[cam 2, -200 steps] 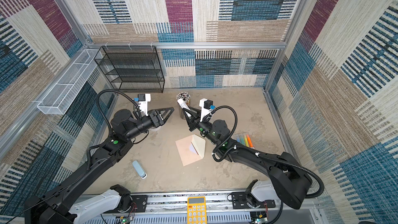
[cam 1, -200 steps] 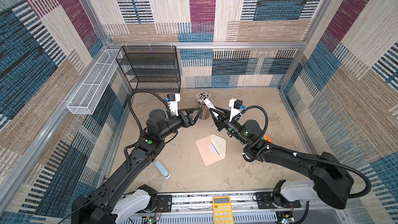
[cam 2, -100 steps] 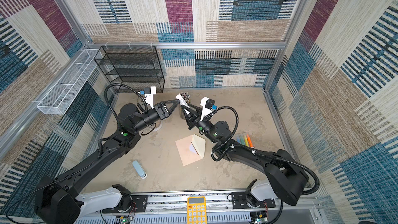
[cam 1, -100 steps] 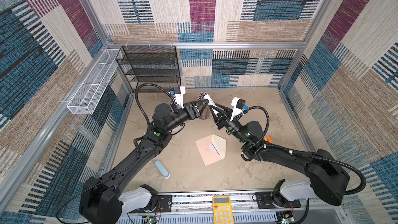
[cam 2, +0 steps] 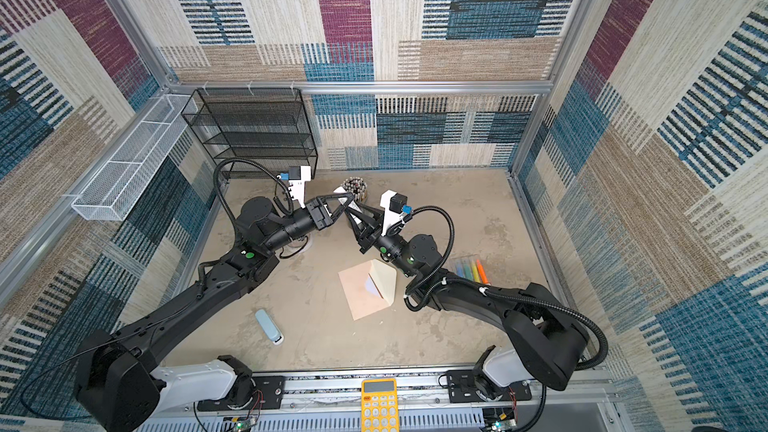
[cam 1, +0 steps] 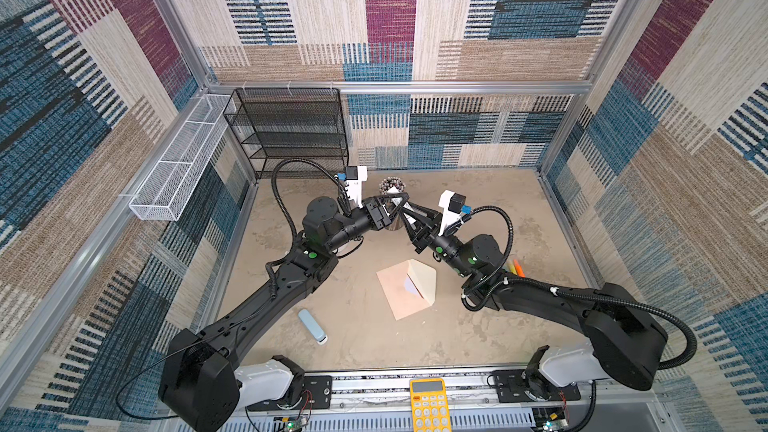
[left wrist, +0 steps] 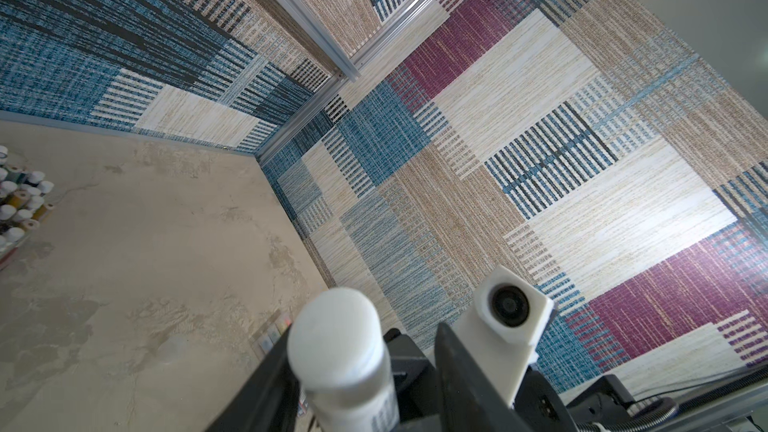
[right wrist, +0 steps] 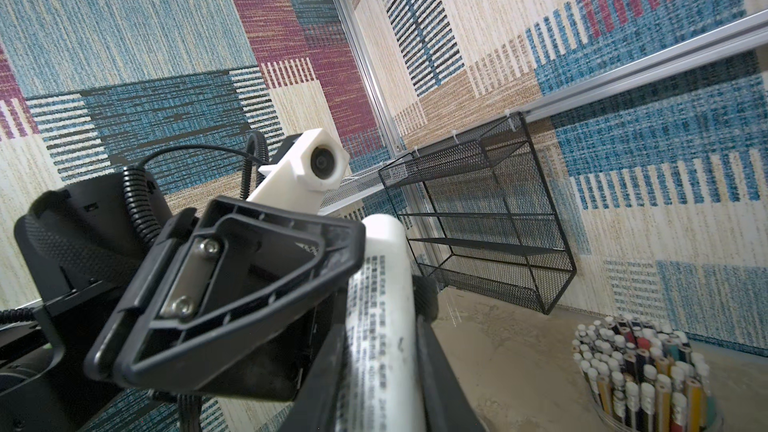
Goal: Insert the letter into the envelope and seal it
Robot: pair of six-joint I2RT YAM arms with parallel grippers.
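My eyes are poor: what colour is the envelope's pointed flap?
Cream; the flap is paler than the peach-pink envelope, best seen in both top views.

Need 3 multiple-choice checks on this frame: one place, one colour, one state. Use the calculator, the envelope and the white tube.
1. Where is the calculator?
A. at the front edge, between the arm bases
B. against the back wall
C. in a wall basket

2. What colour is the envelope flap?
A. blue
B. cream
C. black

3. The white tube is:
A. lying on the table
B. standing in a cup
C. held between the right gripper fingers

Key:
1. A: it sits on the front rail in both top views.
2. B: cream against the peach body.
3. C: the right wrist view shows it clamped, off the table.
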